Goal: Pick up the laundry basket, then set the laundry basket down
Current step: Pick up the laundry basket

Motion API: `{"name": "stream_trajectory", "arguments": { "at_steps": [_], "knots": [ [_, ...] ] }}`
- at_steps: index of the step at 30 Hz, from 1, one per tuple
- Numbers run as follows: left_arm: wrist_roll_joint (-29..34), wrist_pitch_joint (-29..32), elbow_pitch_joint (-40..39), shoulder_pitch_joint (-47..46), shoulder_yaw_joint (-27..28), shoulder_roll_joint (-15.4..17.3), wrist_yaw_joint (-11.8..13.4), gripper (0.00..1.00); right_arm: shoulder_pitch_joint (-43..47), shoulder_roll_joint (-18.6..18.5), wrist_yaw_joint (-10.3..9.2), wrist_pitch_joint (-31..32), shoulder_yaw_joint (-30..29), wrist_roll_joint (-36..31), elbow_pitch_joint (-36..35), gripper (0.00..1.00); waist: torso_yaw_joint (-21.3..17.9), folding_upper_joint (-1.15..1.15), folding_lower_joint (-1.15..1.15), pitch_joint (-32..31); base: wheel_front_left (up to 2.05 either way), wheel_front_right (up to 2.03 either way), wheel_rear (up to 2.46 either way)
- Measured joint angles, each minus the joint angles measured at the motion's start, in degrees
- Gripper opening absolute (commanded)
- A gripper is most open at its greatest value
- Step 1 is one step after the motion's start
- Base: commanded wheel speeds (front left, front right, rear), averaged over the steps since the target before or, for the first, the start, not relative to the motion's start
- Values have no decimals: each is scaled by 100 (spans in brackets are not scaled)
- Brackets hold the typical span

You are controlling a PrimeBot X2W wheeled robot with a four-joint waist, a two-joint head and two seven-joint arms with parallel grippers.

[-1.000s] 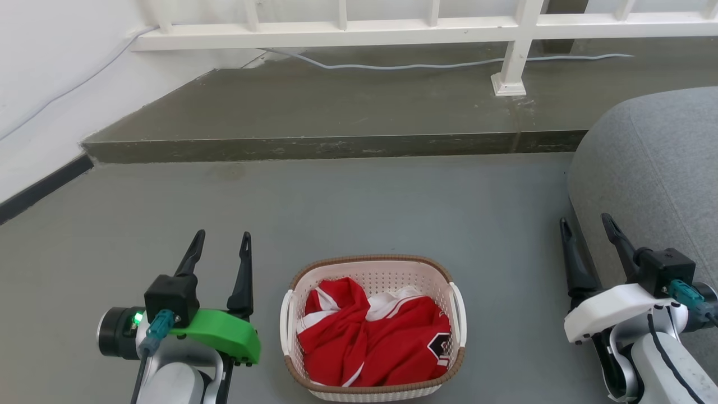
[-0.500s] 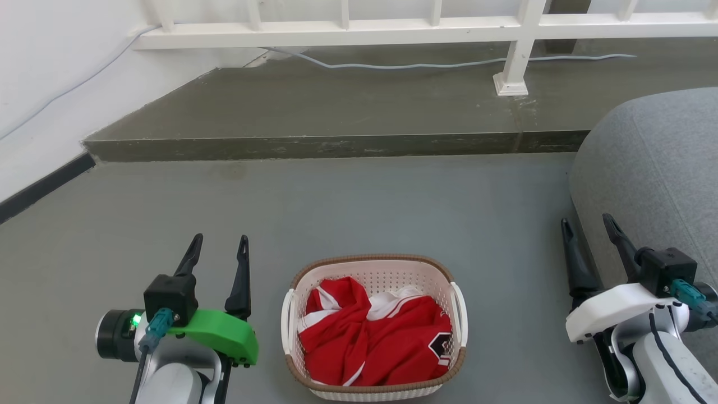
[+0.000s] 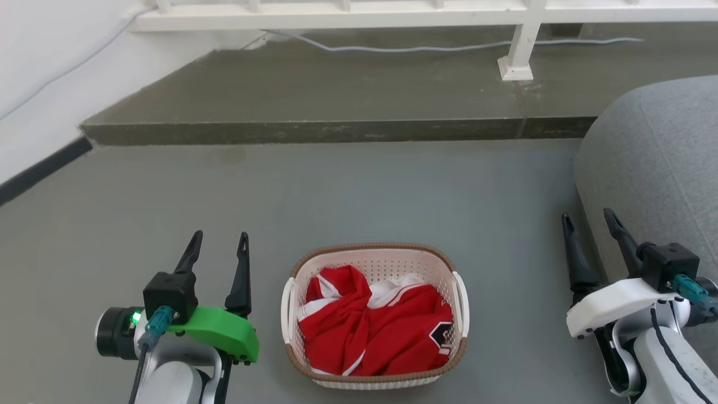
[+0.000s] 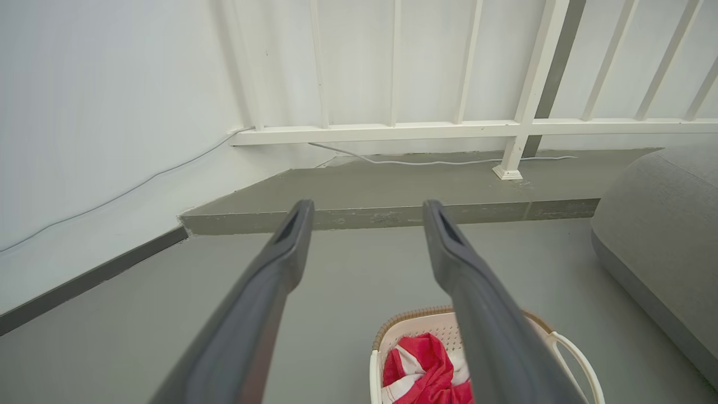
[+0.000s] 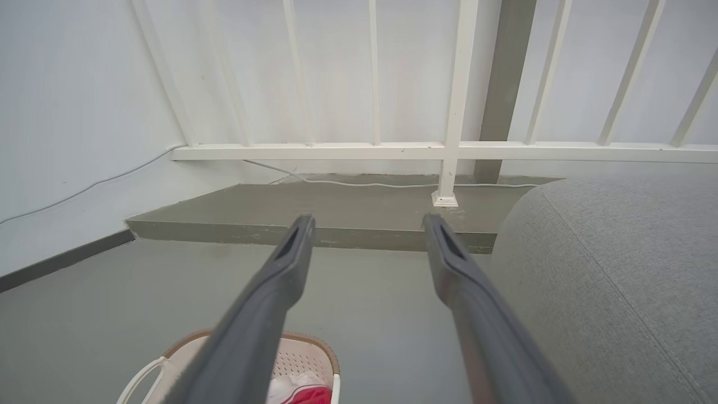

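Right tool [image 3: 587, 214] beside grey sofa [image 3: 662, 157] — basket [image 3: 370, 247] apart

Grey floor [image 3: 359, 191] — raised step [image 3: 336, 95], white railing [image 3: 392, 17], grey sofa [image 3: 656, 163] on the right.

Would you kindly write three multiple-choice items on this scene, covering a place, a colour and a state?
1. The laundry basket stands: A) between the left hand and the right hand; B) left of both hands; C) right of both hands.
2. The cloth in the basket is mainly: A) blue; B) red; C) green.
3. Both hands are: A) open and empty; B) shut on the basket; C) shut on the cloth.
Answers: 1 A, a hand shows on either side of it; 2 B, red folds with white trim; 3 A, each pair of fingers stands apart, touching nothing.
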Motion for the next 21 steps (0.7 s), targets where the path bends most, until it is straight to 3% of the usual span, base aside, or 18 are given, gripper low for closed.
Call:
{"name": "stream_trajectory", "arguments": {
  "at_steps": [21],
  "knots": [
    [58, 138, -99, -442, -15, -71, 35, 100, -420, 15, 85, 0, -8, 52, 25, 100, 1, 0, 0, 1194, 0, 0, 0]
  ]
}}
